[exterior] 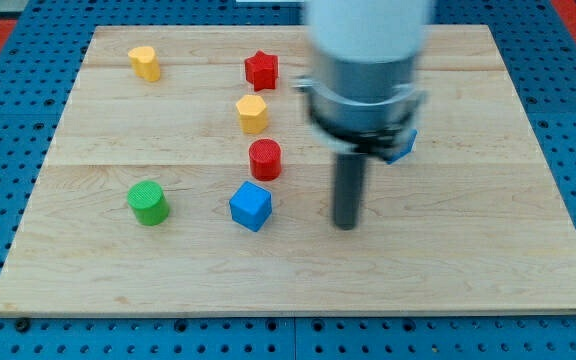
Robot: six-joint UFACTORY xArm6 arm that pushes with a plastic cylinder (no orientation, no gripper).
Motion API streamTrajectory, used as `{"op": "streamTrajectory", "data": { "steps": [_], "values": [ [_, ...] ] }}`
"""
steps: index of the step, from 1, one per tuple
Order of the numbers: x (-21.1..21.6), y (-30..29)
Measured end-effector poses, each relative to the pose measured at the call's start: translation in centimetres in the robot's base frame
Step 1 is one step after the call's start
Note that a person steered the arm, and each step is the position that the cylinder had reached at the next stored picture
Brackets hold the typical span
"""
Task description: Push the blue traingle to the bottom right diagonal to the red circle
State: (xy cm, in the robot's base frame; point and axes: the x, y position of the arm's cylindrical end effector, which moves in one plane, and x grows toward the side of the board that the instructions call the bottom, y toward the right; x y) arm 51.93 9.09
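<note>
Blue cube (250,206) sits left of my tip (345,226), below red circle (265,159).

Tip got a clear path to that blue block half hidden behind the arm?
Probably yes. My tip sits below the partly hidden blue block, with bare board between them. The blue cube and red cylinder lie to the view's left, out of the way.

arm (368,30): white cylindrical housing, blurred | collar (366,100): grey band over black ring | rod: straight, dark grey-black, round section | my tip (345,226): blunt end
</note>
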Motion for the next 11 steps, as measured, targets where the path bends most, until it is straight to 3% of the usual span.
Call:
{"op": "streamTrajectory", "data": {
  "steps": [1,2,3,5,7,9,10,11],
  "values": [
    [-2.7,10.2],
    [-9.8,10.7],
    [-13.3,7.7],
    [-8.5,3.9],
    [-9.8,0.3],
    [0.2,-0.2],
    [4.6,2.5],
    [7.1,-0.6]
  ]
}}
